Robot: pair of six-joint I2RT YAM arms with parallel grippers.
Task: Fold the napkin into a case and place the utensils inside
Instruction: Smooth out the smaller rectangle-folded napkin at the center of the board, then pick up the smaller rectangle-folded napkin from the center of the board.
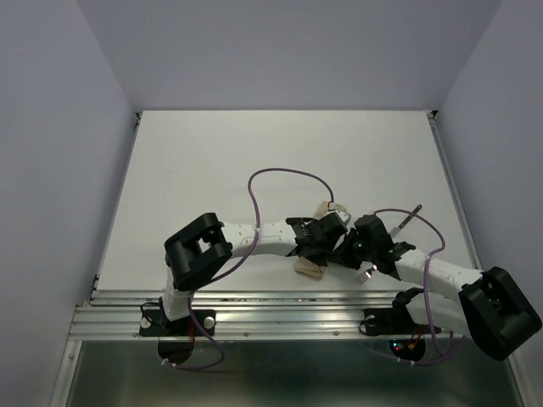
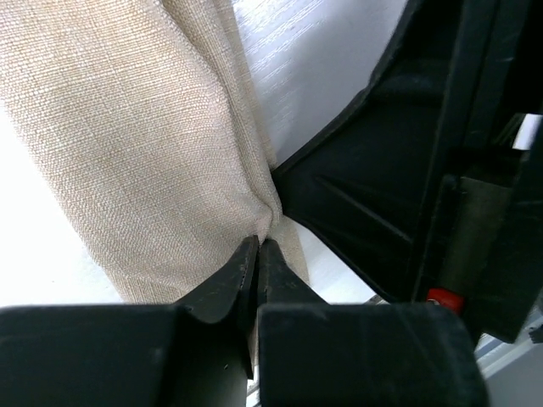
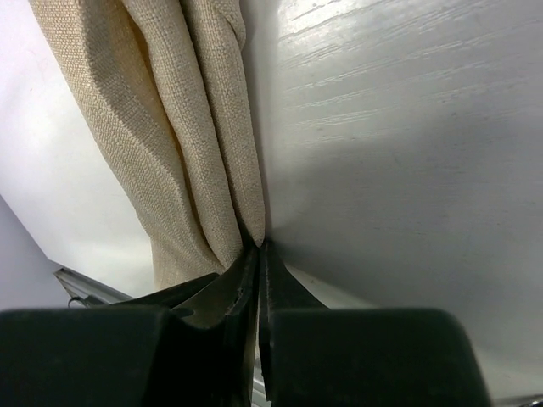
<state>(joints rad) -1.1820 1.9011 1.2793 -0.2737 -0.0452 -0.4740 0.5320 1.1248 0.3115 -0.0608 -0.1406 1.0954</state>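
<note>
The beige napkin (image 1: 310,270) lies in folds on the table between the two arms near the table's front edge, mostly hidden under them in the top view. My left gripper (image 2: 257,246) is shut, pinching a fold of the napkin (image 2: 127,127) at its tips. My right gripper (image 3: 260,248) is also shut on a gathered edge of the napkin (image 3: 170,127). Both grippers (image 1: 316,236) (image 1: 361,242) meet almost head to head. One slim dark-handled utensil (image 1: 407,220) lies on the table just right of them. A fork's silver head also shows by the right gripper.
The white table (image 1: 280,161) stretches back to the grey walls. A metal rail (image 1: 254,309) runs along the front edge under the arm bases. Purple cables (image 1: 280,174) loop above the arms. The right gripper's black body (image 2: 407,170) fills the right of the left wrist view.
</note>
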